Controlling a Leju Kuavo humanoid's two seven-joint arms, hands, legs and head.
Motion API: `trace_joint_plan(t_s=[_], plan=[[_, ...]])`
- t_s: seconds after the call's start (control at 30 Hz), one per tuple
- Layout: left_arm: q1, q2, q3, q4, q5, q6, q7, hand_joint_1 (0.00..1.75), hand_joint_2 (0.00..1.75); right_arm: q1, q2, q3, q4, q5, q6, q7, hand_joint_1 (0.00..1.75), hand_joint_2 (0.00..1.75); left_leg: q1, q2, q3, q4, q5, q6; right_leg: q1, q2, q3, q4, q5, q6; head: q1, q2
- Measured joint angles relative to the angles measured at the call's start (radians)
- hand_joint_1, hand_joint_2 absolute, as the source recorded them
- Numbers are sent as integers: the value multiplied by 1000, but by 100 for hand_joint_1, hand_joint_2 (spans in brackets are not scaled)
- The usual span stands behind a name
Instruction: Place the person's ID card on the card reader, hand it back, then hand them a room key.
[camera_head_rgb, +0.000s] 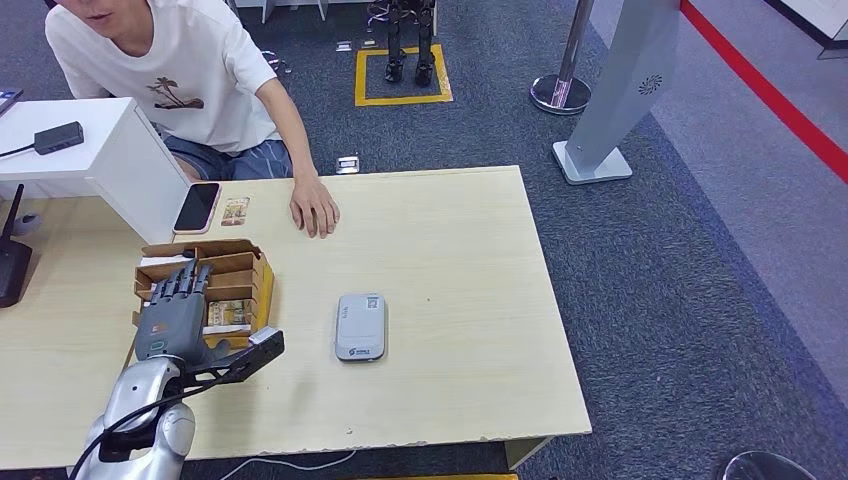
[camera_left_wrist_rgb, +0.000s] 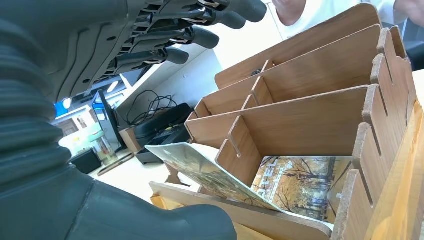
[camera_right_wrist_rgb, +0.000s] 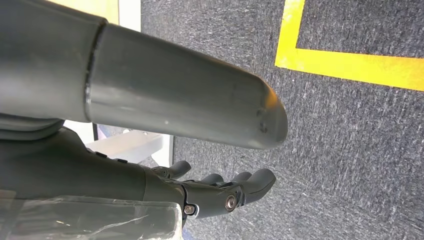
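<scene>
My left hand (camera_head_rgb: 172, 312) hovers over the near left part of the wooden card box (camera_head_rgb: 252, 272), its fingers stretched out and apart with nothing in them. In the left wrist view the fingers (camera_left_wrist_rgb: 200, 35) reach above the box's slots (camera_left_wrist_rgb: 310, 115). A picture-printed key card (camera_left_wrist_rgb: 200, 172) leans in the nearest slot beside the thumb (camera_left_wrist_rgb: 165, 222), and another card (camera_left_wrist_rgb: 300, 185) lies flat behind it. The grey card reader (camera_head_rgb: 360, 326) lies bare mid-table. A small card (camera_head_rgb: 235, 211) lies by a phone (camera_head_rgb: 197, 207). My right hand (camera_right_wrist_rgb: 220, 190) hangs over the carpet, holding nothing.
A person in a white T-shirt sits at the far side, one hand (camera_head_rgb: 315, 210) flat on the table (camera_head_rgb: 450, 250). A white stand (camera_head_rgb: 110, 160) and a black router (camera_head_rgb: 12, 262) are at the left. Carpet with yellow tape (camera_right_wrist_rgb: 350, 62) lies beyond.
</scene>
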Motion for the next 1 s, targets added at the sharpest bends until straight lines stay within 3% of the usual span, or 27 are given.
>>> trace_joint_plan(t_s=[0.1, 0.23, 1.0], plan=[[0, 0, 0, 0, 0, 0, 0, 0, 175, 0, 0, 0, 0, 0, 0, 0, 0, 0, 0, 0, 0, 0, 0, 0, 0, 0, 0, 0, 0, 0, 0, 0], [0, 0, 0, 1, 0, 0, 0, 175, 175, 0, 0, 0, 0, 0, 0, 0, 0, 0, 0, 0, 0, 0, 0, 0, 0, 0, 0, 0, 0, 0, 0, 0], [-2, 0, 0, 4, -3, 2, 0, 175, 175, -5, 0, 3, 0, 0, 2, 7, 0, 0, 0, 0, 0, 0, 0, 0, 0, 0, 0, 0, 0, 0, 0, 0]])
